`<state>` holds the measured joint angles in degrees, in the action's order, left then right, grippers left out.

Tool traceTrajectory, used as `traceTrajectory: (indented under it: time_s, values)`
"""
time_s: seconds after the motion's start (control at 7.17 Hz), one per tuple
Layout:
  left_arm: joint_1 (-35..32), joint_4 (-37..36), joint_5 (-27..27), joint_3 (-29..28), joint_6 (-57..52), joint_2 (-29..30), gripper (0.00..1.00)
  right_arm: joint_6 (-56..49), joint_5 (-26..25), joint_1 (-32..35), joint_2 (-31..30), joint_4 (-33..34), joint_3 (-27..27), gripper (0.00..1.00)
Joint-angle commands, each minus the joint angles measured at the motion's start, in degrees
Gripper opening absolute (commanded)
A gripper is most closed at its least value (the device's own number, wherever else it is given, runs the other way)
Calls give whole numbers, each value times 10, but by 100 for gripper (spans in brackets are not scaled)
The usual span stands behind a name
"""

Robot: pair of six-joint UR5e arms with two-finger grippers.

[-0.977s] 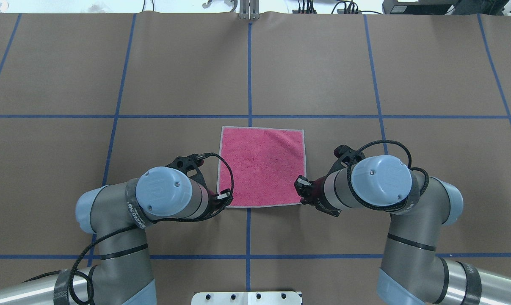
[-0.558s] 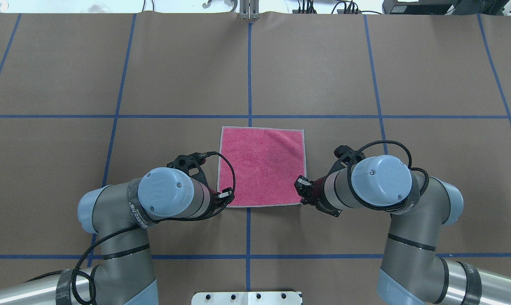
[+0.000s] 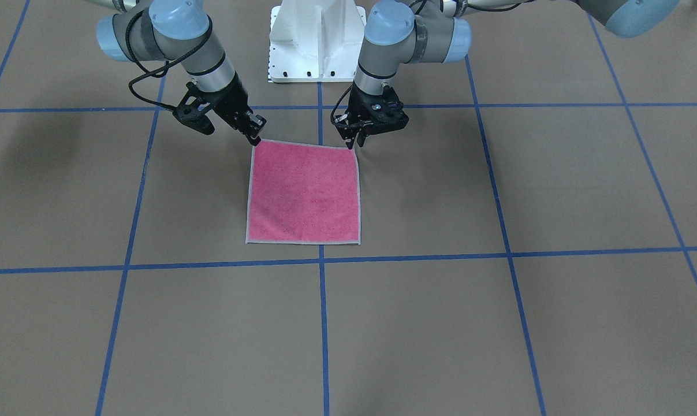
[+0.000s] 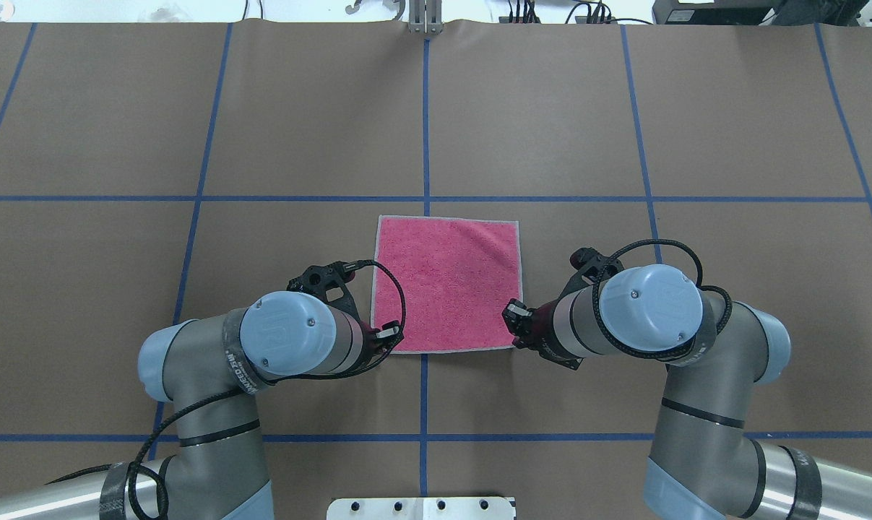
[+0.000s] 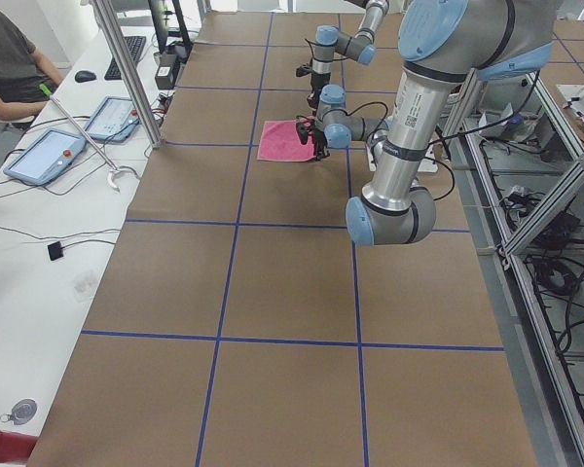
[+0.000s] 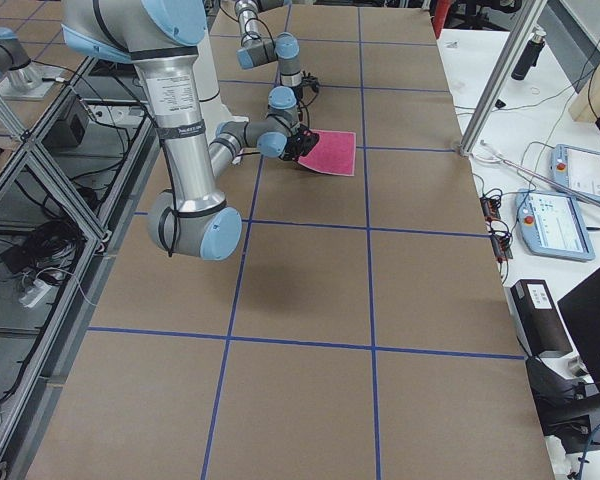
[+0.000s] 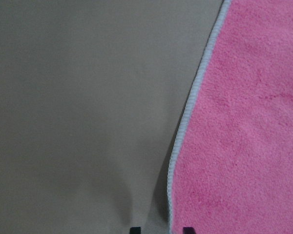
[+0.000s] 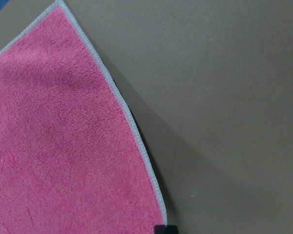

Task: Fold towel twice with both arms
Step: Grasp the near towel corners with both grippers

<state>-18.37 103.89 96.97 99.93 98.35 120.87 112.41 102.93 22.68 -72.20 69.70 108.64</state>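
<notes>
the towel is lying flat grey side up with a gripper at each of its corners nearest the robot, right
Not quite: the towel lies flat pink side up, not grey, as the overhead view shows. The rest holds: the left gripper and the right gripper are at its two corners nearest the robot.

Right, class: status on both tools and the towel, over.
Left tool open, straddling the towel edge at robot-side corner. Right tool shut on the other robot-side corner. Towel pink up, unfolded.

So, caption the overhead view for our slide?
Unfolded pink towel, left claw and right claw at its near corners.
</notes>
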Motion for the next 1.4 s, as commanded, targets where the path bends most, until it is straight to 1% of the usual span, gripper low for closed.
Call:
traceTrajectory:
  time_s: [0.0, 0.14, 0.28, 0.98, 1.26]
  values:
    - [2, 0, 0, 0, 0, 1, 23, 0, 0, 0, 0, 0, 0, 0]
    - [2, 0, 0, 0, 0, 3, 9, 0, 0, 0, 0, 0, 0, 0]
    - [3, 0, 0, -1, 1, 3, 0, 0, 0, 0, 0, 0, -1, 0]
    - [3, -2, -2, 11, 7, 7, 0, 0, 1, 1, 0, 0, 1, 0]
    - [4, -5, -1, 50, 10, -3, 0, 0, 2, 1, -6, 0, 9, 0]
